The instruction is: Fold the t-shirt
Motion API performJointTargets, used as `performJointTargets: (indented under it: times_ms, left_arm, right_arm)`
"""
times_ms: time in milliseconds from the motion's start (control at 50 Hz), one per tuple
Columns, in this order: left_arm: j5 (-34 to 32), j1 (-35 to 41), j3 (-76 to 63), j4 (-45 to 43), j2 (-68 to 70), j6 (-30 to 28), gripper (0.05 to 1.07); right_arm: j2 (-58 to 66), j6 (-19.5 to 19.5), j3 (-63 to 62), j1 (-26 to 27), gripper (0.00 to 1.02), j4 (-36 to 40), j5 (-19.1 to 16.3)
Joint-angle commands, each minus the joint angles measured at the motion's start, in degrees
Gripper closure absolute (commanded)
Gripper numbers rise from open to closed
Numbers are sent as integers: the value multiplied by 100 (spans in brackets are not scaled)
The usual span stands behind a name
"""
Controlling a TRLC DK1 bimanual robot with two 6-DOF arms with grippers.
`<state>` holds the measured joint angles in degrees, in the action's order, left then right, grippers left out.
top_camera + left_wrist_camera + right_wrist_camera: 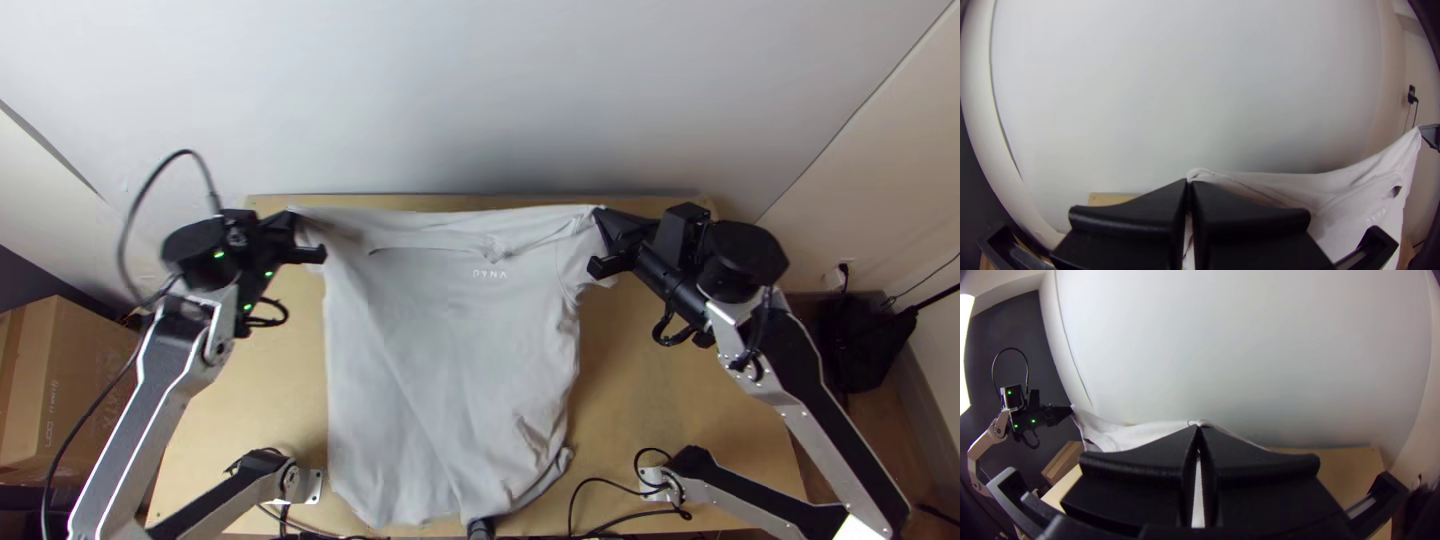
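Near hem (400, 514) of the pale-grey, soft knit t-shirt (450, 350): wavy, beside the light wooden table's (670, 400) near edge.
T-shirt: spread between both arms; probably light, floppy, hardly fragile, quick to sag if slackened.
Shoulder corners: best hold, kept evenly taut.
Left black gripper (1189, 184): pinching one corner.
Right black gripper (1198, 429): clamped on the other.

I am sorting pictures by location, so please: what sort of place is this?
Probably a robotics lab: two silver-and-black jointed arms hold a pale grey cloth t-shirt at a light wooden table, with a brown cardboard box to one side.
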<state>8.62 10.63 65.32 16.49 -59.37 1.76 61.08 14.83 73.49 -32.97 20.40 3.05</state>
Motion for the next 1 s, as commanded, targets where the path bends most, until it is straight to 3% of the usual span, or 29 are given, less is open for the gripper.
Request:
performJointTargets:
  times_ms: [0,220,520,560,680,700,980]
  left_arm:
    - [-80,237,-46,-507,-619,88,105]
    - [-89,879,403,-1210,-2210,97,105]
    - [-27,1169,2459,-1412,-4381,193,105]
    - [-27,1195,2679,-1412,-4565,193,93]
    - [-36,1275,3127,-1385,-4882,61,18]
    - [-36,1301,3198,-1298,-4899,44,9]
    - [-115,1565,3444,-410,-4161,193,10]
  right_arm:
    - [-184,433,-538,511,100,-511,-155]
    - [475,688,-1329,1355,100,-1355,-261]
    - [1829,855,-1311,2260,100,-2199,-296]
    - [2075,846,-1215,2339,100,-2278,-296]
    - [2743,855,-872,2489,100,-2436,-296]
    - [2839,855,-828,2497,100,-2462,-296]
    - [3463,934,-362,2524,100,-2585,-287]
